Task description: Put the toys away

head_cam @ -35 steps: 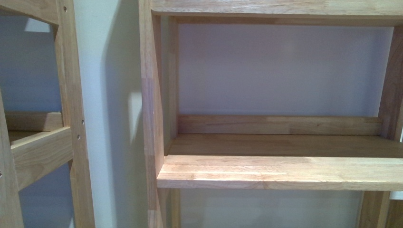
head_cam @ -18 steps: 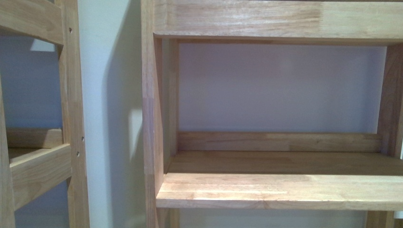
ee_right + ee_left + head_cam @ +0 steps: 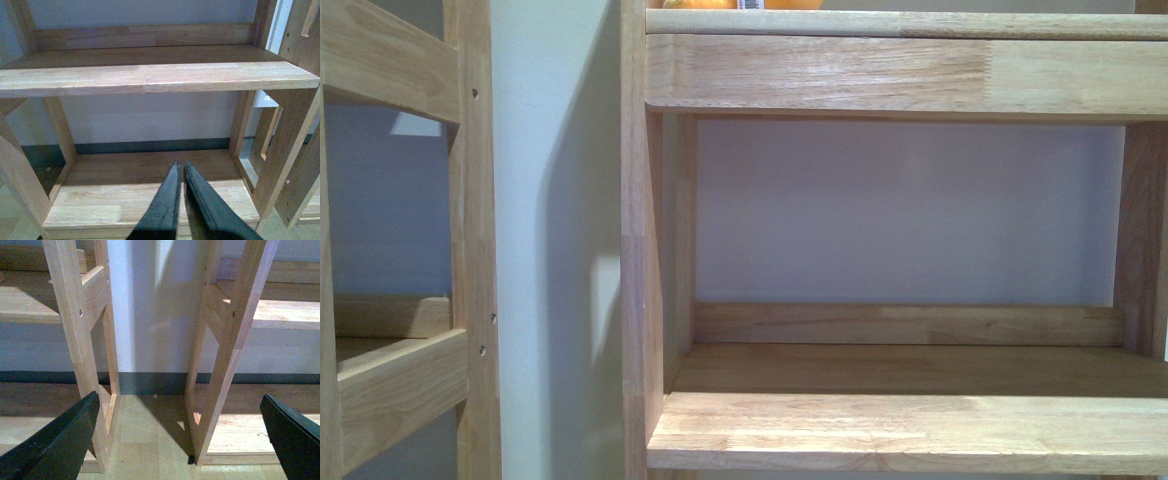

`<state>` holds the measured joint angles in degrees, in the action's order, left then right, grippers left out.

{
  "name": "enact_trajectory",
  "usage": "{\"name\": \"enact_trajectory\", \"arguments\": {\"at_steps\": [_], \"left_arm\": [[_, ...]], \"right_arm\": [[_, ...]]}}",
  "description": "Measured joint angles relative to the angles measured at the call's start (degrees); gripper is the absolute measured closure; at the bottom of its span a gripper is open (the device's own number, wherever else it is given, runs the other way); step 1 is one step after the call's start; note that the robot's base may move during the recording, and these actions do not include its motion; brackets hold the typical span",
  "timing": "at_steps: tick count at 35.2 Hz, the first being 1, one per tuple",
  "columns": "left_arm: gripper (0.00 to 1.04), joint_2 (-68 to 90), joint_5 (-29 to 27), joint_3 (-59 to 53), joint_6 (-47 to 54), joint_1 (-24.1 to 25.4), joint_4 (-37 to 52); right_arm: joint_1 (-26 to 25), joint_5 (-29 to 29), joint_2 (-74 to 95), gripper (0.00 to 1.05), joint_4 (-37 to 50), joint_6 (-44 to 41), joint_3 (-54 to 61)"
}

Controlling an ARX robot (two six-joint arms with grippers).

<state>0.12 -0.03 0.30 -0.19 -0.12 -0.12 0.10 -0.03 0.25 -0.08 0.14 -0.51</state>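
Only a thin orange-yellow strip of the toy (image 3: 710,4), with a small white tag, shows at the very top of the front view, lying on the upper shelf board (image 3: 920,70) of the wooden rack. Neither arm shows in the front view. In the left wrist view my left gripper (image 3: 177,435) is open with nothing between its black fingers (image 3: 55,440), well above the floor, facing the gap between two rack uprights. In the right wrist view my right gripper (image 3: 180,165) is shut on nothing, pointing at the rack's lowest shelf (image 3: 125,200).
The rack's middle shelf (image 3: 920,430) is bare, with a back rail (image 3: 900,325). A second wooden rack (image 3: 470,250) stands to the left, with a strip of white wall (image 3: 555,250) between them. A dark skirting board (image 3: 150,382) runs along the floor.
In the front view the shelves have slid downward in the picture. The upper board's top surface and the toy's orange edge have come into view.
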Motion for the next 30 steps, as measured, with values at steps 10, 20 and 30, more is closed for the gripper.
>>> {"name": "enact_trajectory", "arguments": {"at_steps": [10, 20, 30], "left_arm": [[0.06, 0.0, 0.0, 0.0, 0.0, 0.0, 0.0], [0.06, 0.0, 0.0, 0.0, 0.0, 0.0, 0.0], [0.06, 0.0, 0.0, 0.0, 0.0, 0.0, 0.0]], "right_arm": [[0.0, 0.0, 0.0, 0.44, 0.0, 0.0, 0.0], [0.0, 0.0, 0.0, 0.06, 0.0, 0.0, 0.0], [0.0, 0.0, 0.0, 0.06, 0.0, 0.0, 0.0]]}}
